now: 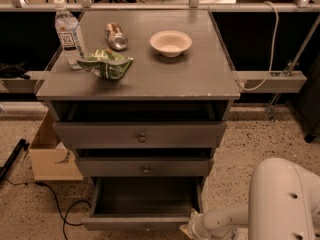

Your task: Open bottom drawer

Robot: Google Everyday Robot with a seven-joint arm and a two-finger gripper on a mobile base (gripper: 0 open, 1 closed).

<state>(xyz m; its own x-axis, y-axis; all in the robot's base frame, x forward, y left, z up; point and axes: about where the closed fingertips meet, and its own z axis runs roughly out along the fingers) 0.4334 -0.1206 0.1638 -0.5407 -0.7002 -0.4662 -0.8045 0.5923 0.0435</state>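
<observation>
1. We see the bottom drawer (pixel 140 222) pulled out, lowest in the cabinet, below the tabletop (pixel 200 71).
2. Pincer (pixel 192 229) sits by the drawer's front corner, low in view; whether it's clenched or released, we can't tell.

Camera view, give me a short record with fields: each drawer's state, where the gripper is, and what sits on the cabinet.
bottom drawer: pulled well out, inside visible, nothing seen in it
middle drawer: far less extended than the bottom one
top drawer: likewise, dark gap above its front
gripper: low, at the bottom drawer's right front corner
cabinet top: water bottle upright, can lying on its side, bowl, green bag
floor, left: cardboard box
</observation>
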